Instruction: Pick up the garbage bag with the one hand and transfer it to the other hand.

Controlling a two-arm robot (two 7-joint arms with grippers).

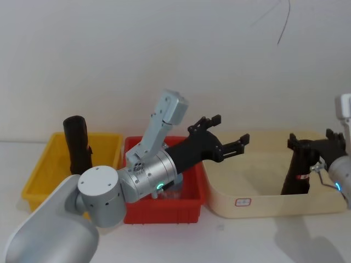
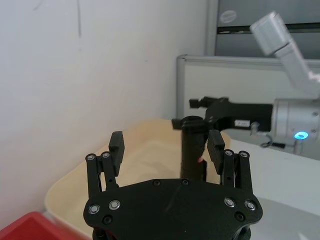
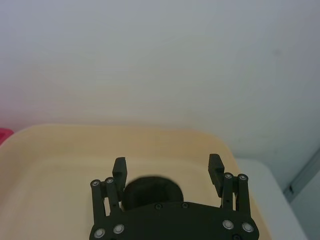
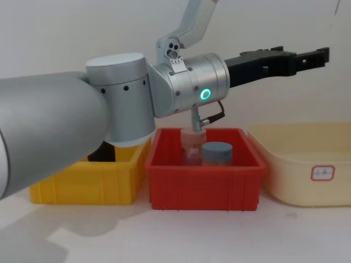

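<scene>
A yellow bin [image 1: 38, 183] sits well to the left of the left claw [image 1: 230, 129], with 1 black roll [image 1: 77, 143] standing upright in it. Under that claw's wrist is a red bin [image 4: 203, 189] holding a jar [image 4: 216, 153] with a grey-blue lid. The left claw hangs in the air above the red bin's right wall, its 2 fingers [image 2: 116, 145] spread wide with nothing between them, and it points at the bag [image 1: 296, 172]. The bag stands upright in the cream bin [image 1: 263, 208], well apart from the left claw, with a red label low on its side. The right claw [image 3: 167, 167] straddles the bag's top, also spread wide. I cannot tell whether its pads touch the bag.
</scene>
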